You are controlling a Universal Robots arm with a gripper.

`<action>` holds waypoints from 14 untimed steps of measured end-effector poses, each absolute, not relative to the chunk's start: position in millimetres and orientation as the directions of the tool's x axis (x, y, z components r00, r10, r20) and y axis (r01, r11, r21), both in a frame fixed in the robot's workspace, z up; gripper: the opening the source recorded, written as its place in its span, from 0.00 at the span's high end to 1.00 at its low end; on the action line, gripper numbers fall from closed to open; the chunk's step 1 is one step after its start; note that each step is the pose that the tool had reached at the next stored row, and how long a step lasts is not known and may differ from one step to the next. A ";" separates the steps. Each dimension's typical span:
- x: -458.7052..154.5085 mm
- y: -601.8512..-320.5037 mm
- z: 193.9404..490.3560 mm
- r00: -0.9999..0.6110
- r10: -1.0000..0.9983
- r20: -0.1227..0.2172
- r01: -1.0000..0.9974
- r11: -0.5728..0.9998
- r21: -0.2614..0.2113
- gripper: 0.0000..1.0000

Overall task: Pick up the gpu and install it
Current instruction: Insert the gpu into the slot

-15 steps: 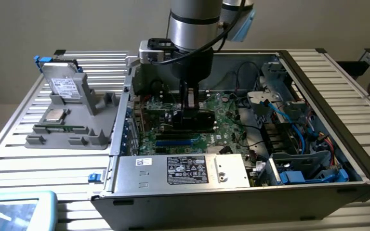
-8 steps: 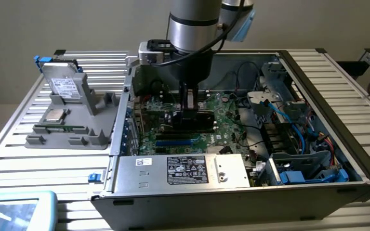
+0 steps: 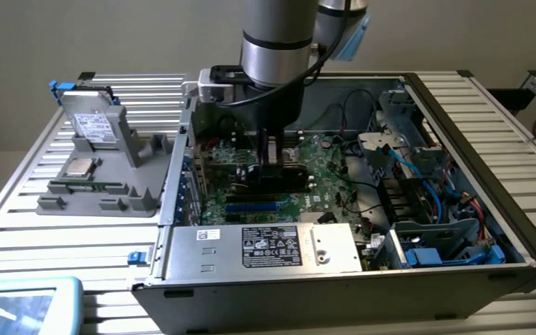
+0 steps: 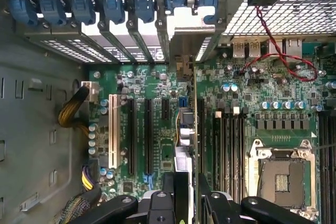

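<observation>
On the slatted counter (image 3: 12, 209) stands the open computer case (image 3: 343, 286), where we see the gripper (image 4: 185, 188) clamped on the gpu (image 4: 182, 163), edge-on over the motherboard (image 4: 142, 77) slots: seating, we judge, demands exact alignment.

Support surface: a slatted metal table (image 3: 17, 216) is being used to carry the set-up. An open computer case (image 3: 343, 293) is being borne across its middle and the exterior view's right. A grey parts stand (image 3: 109, 202) is being carried at the exterior view's left, just beside the case. A teal-edged flat object (image 3: 26, 303) is being held at the near left corner, and a small blue piece (image 3: 137, 257) is being kept against the case's near left corner.
</observation>
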State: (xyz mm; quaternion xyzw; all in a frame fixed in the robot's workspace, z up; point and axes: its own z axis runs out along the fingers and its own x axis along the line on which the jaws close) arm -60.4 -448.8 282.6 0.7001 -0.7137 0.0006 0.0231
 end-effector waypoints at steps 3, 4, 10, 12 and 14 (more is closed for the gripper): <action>-61.4 -451.5 280.1 -0.019 -0.999 0.030 -0.999 0.020 0.028 0.73; -61.5 -452.3 278.9 -0.019 -0.999 0.030 -0.999 0.020 0.028 0.73; -63.3 -453.3 273.2 -0.019 -0.999 0.030 -0.999 0.020 0.027 0.73; -63.7 -453.2 271.3 -0.019 -0.999 0.030 -0.999 0.020 0.027 0.73; -64.3 -453.2 269.4 -0.019 -0.999 0.030 -0.999 0.020 0.027 0.73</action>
